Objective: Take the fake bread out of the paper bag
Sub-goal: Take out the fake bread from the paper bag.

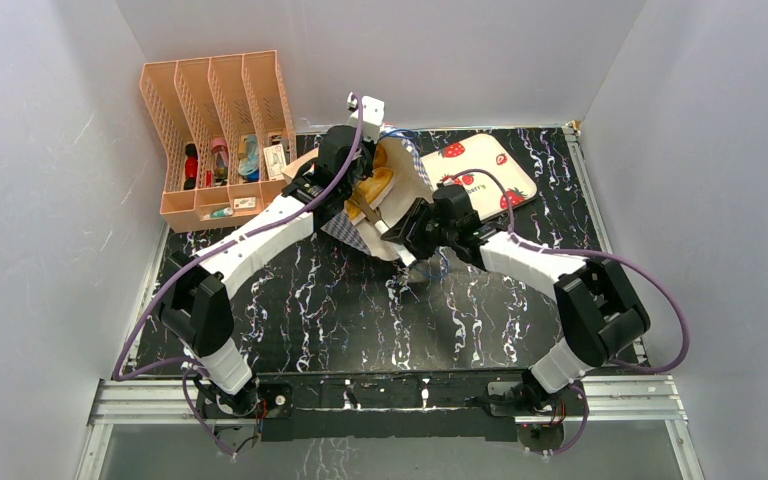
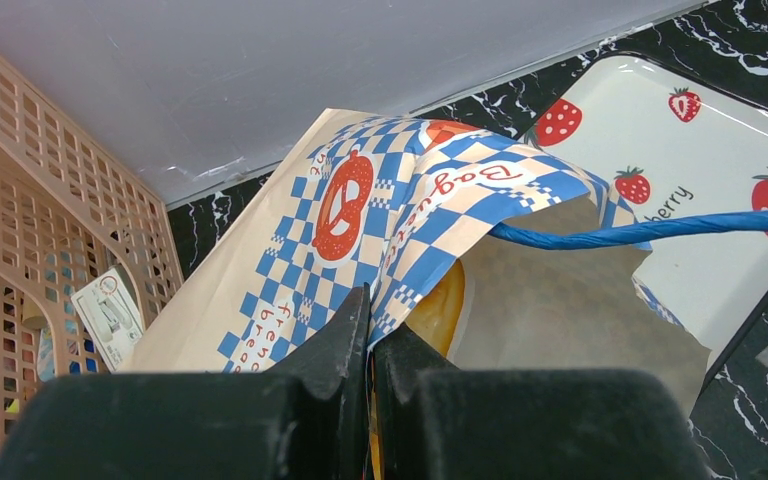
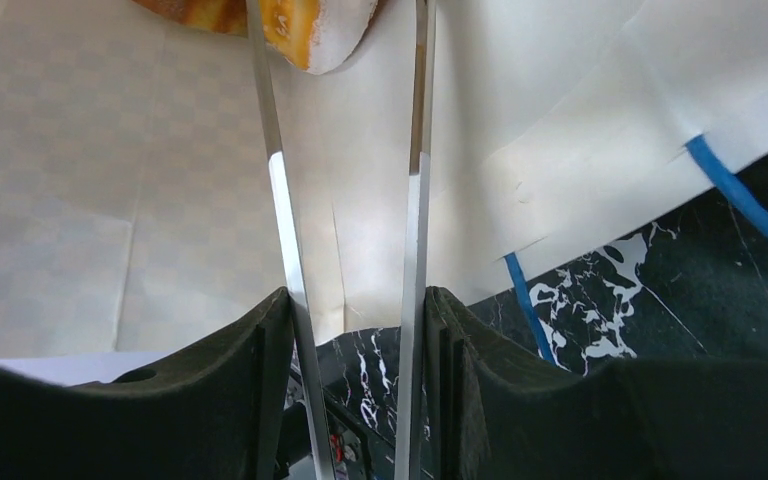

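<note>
From above, the paper bag is seen held up by its rim, with a bread piece inside its mouth. In the left wrist view, the left pincer is clenched on the bag's checkered rim. In the right wrist view, the right pincer is held parted inside the white lining, and the bread piece is at the tips of the tongs it holds.

The tall brown kraft paper bag is matt, creased paper with a printed checkered band and a plain white inside. Its thin blue cord handle looks twisted. The orange-glazed fake bread piece is glossy. The peach plastic file rack is dull and perforated.
</note>
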`<action>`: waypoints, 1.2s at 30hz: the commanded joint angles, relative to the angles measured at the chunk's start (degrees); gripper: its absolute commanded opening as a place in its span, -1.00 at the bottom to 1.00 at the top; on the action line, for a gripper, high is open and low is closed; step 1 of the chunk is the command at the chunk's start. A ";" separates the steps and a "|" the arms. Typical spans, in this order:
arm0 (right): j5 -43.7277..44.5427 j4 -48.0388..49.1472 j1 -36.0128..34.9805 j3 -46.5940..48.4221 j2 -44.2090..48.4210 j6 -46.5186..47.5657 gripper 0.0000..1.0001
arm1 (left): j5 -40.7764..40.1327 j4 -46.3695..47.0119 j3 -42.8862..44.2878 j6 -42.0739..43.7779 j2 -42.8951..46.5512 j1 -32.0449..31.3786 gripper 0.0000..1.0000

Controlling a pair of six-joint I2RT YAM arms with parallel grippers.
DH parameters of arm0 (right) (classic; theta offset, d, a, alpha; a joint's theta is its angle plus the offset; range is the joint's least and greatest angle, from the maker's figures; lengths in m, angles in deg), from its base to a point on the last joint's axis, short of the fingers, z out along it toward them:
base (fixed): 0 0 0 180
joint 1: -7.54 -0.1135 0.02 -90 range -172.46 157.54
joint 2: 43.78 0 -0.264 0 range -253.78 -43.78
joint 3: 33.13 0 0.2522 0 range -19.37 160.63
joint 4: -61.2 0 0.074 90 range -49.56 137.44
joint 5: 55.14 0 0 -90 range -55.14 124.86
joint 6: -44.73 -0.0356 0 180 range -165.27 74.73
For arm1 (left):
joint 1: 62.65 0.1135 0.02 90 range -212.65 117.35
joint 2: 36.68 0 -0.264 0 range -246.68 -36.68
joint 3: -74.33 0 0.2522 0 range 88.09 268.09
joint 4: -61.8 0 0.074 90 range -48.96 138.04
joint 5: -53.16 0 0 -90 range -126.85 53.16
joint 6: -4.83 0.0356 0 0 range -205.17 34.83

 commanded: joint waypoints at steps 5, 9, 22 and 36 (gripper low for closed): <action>0.41 3.88 0.23 3.45 -3.91 0.21 -0.01 | 0.44 0.12 3.81 -0.88 1.30 -0.45 -1.00; 0.38 4.73 0.13 2.75 -3.66 -0.05 -0.36 | 0.13 -0.25 3.84 -0.53 1.33 -0.52 -1.00; 0.71 1.96 0.14 2.22 2.59 1.51 -1.00 | -1.56 0.79 2.96 -0.39 1.38 -0.48 -1.00; -0.25 3.30 0.14 3.92 -2.90 1.76 -0.45 | -0.77 -1.01 4.32 -1.26 1.00 -0.54 -1.00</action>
